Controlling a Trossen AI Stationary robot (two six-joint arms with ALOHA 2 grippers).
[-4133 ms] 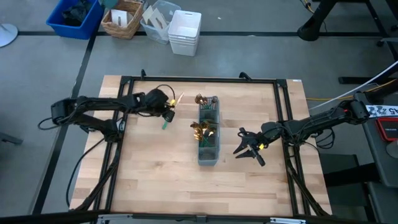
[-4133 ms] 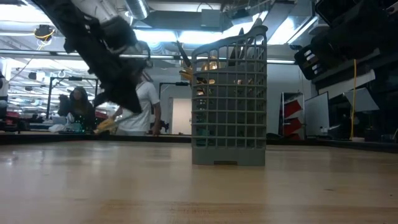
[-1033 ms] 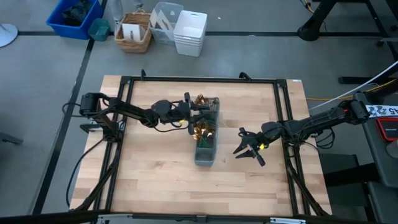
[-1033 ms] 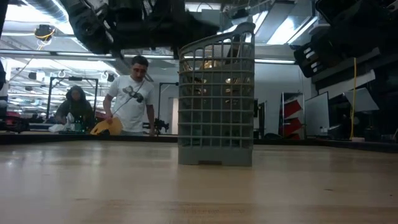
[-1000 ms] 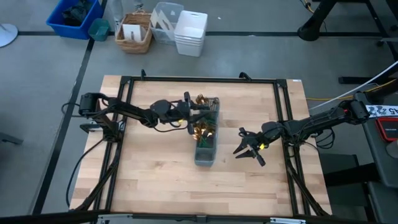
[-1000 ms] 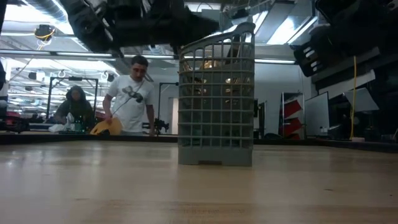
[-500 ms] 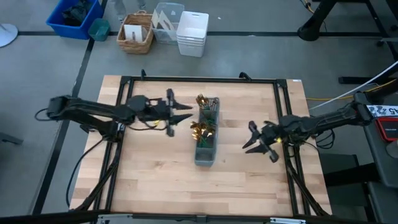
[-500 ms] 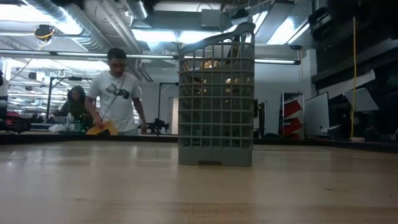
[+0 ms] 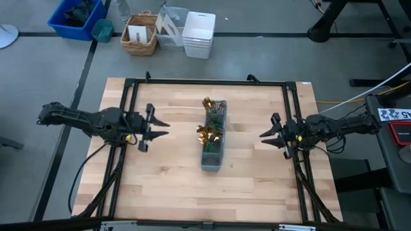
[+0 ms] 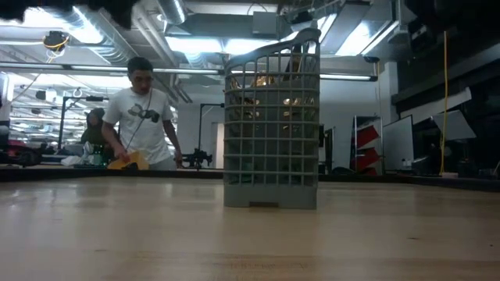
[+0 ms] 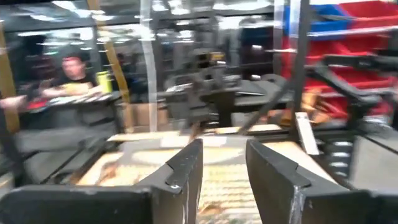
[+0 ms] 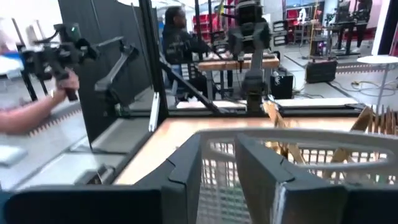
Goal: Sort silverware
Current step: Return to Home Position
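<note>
The gold-headed, green-handled silverware (image 9: 207,133) sits inside the narrow grey mesh caddy (image 9: 219,160) at the middle of the light wooden table (image 9: 160,183). The caddy's long axis runs from the table's far edge toward its near edge. From above, gold heads cluster in the far and middle compartments, pointing up at the camera. Green shows in the middle compartment, though which end of those pieces is up is hard to say. In the low view the pieces stand roughly upright behind the mesh, leaning a little, and some reach past the rim.

The left gripper (image 9: 157,127) hangs over the table's left part, well apart from the caddy, its fingers (image 11: 186,169) spread with nothing between them. The right gripper (image 9: 270,135) hangs near the right rail, also spread and empty.

Half a second ago the left gripper was just beside the caddy's far end, and a second ago it was over it. It has pulled back leftward, and the right gripper has drawn back toward its rail. The caddy has stayed put. A person (image 10: 141,117) stands in the room behind.
</note>
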